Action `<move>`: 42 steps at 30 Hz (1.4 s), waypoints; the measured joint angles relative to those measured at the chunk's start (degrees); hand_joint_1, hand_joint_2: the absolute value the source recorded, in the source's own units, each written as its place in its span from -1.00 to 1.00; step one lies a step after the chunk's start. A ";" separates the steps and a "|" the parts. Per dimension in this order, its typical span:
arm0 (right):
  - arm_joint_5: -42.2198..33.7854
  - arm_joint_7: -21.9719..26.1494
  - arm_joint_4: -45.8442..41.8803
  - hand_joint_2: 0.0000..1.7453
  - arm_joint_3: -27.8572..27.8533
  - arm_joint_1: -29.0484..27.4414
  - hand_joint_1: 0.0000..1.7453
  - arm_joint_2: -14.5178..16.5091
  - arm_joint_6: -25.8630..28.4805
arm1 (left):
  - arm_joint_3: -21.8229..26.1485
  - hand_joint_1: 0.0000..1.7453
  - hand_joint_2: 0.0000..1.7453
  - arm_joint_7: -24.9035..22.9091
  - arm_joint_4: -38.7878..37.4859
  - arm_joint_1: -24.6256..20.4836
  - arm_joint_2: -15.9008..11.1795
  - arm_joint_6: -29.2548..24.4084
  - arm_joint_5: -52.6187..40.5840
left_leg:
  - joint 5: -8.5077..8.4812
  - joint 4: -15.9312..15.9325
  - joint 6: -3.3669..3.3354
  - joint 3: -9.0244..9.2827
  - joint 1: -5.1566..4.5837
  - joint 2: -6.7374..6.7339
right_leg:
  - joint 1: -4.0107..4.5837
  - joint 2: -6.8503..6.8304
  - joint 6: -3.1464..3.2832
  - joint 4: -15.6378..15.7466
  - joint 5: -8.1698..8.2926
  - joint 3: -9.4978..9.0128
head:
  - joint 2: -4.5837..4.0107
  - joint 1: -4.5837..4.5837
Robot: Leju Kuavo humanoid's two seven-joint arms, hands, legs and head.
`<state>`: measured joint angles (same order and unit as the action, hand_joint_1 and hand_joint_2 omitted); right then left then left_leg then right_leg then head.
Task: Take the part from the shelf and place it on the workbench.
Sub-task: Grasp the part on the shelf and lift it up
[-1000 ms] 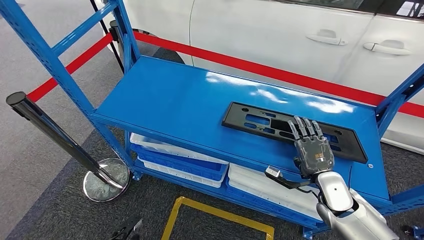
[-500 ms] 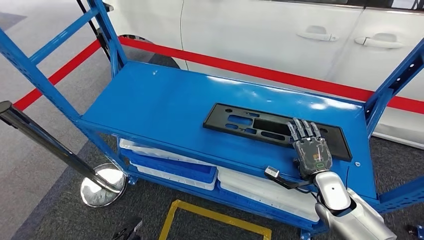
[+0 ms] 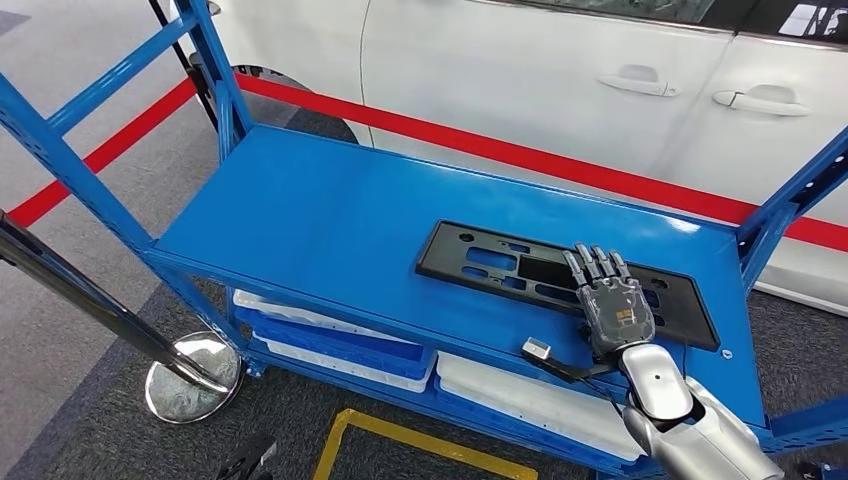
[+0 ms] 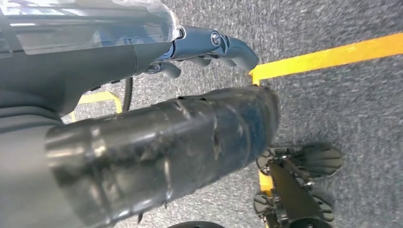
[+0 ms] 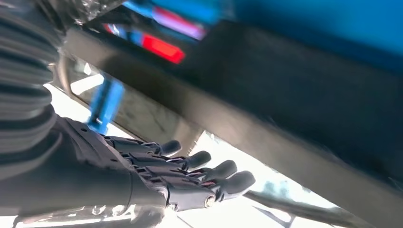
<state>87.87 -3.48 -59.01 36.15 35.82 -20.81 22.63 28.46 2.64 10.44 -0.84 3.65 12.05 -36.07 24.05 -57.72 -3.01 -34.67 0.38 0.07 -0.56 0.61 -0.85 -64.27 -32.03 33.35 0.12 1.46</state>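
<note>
A long flat black part [image 3: 490, 262] with cut-outs lies on the top board of the blue shelf [image 3: 320, 210], toward its right end. My right hand [image 3: 612, 305] lies palm down over the part's right portion near its front edge, fingers straight and slightly apart, gripping nothing. In the right wrist view the straight fingers [image 5: 190, 173] lie just beside the part's dark edge [image 5: 294, 95]. My left hand [image 4: 209, 47] hangs over grey carpet, its fingers loosely bent and holding nothing.
A white car [image 3: 520, 70] and a red barrier belt [image 3: 500, 150] stand behind the shelf. Blue uprights [image 3: 60, 150] frame both ends. White and blue trays [image 3: 340, 340] fill the lower level. A chrome post [image 3: 90, 300] stands at the left, a yellow floor line [image 3: 420, 440] in front.
The whole picture has shifted as the camera moved. My right hand keeps its place over the right portion of the black part.
</note>
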 joint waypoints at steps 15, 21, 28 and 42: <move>-2.74 1.03 -0.31 1.00 0.04 -1.13 1.00 0.14 -1.06 | 1.25 -1.00 1.00 -0.24 -0.08 -0.12 0.25 0.24 0.97 | 2.70 -1.18 0.38 1.49 -0.49 -0.02 | 0.21 -0.36 0.63 4.79 6.49 2.07 | 0.01 0.31; -2.94 0.66 -1.01 1.00 -0.17 -1.71 1.00 0.21 -1.00 | 2.29 -1.00 1.00 1.18 -0.08 -0.03 0.28 0.44 1.77 | 2.69 -0.94 0.68 1.65 -0.42 -0.01 | 0.29 -0.38 0.81 4.78 6.37 1.99 | 0.01 0.31; -2.98 0.27 -2.44 1.00 -1.12 -2.93 1.00 -0.17 -0.96 | 2.88 -1.00 1.00 1.79 -0.09 0.05 0.31 0.71 1.89 | 2.68 -0.92 0.85 1.66 -0.41 -0.01 | 0.29 -0.38 0.82 4.76 6.39 1.96 | 0.01 0.28; -6.94 4.10 -6.25 1.00 -3.24 -4.81 1.00 -1.52 5.19 | 5.29 -1.00 1.00 1.66 -0.10 0.09 0.32 4.26 3.99 | 2.70 -0.95 0.82 1.64 -0.73 0.00 | 0.02 -0.44 0.71 4.87 6.46 1.88 | 0.01 0.28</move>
<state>80.93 0.62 -65.26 32.92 31.01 -22.34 27.82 33.75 4.31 10.34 -0.75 3.97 16.31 -32.07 26.75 -58.68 -2.19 -33.03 -0.34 0.07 -0.54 0.18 -0.13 -59.40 -25.57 35.23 0.13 1.74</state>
